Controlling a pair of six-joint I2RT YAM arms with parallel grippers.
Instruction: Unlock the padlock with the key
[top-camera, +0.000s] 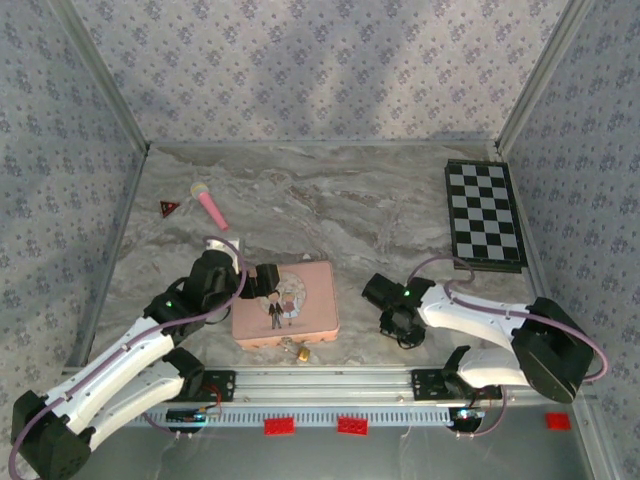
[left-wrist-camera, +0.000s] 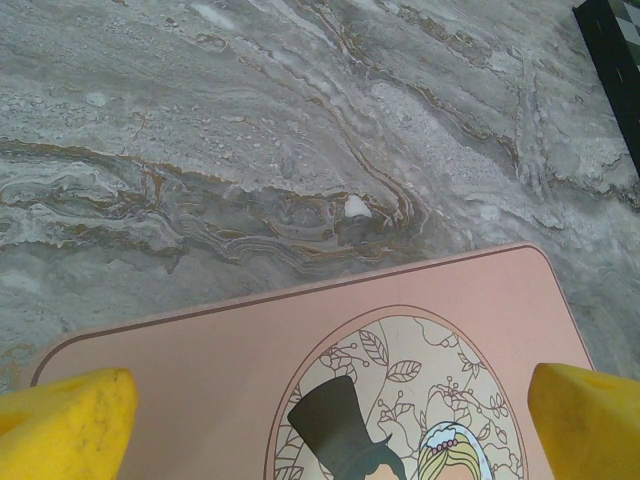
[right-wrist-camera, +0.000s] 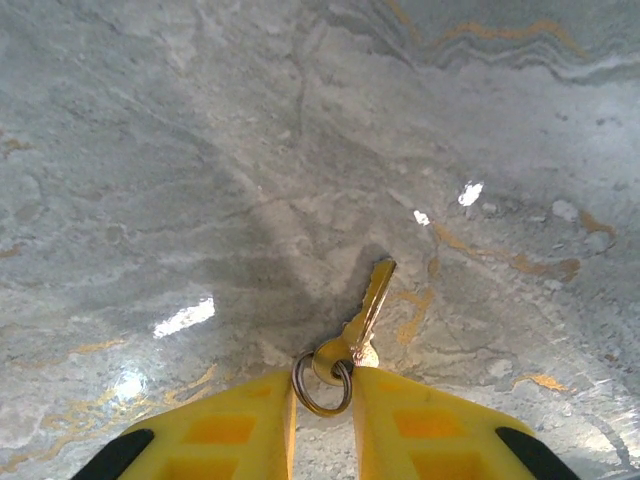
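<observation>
Tiny brass padlock (top-camera: 301, 352) sits at pink tin's (top-camera: 287, 303) near edge — right gripper (right-wrist-camera: 325, 385) is closing on the slim ringed brass key (right-wrist-camera: 368, 305), left gripper (left-wrist-camera: 325, 405) spread wide.

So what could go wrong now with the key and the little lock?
1. The right gripper is closing on the key only at its head, by the ring, so it could twist or slip out.
2. The padlock is tiny and hangs on the pink tin's latch. The left gripper is open over the tin, not holding the padlock, so pushing the key in might just shove it aside.
</observation>
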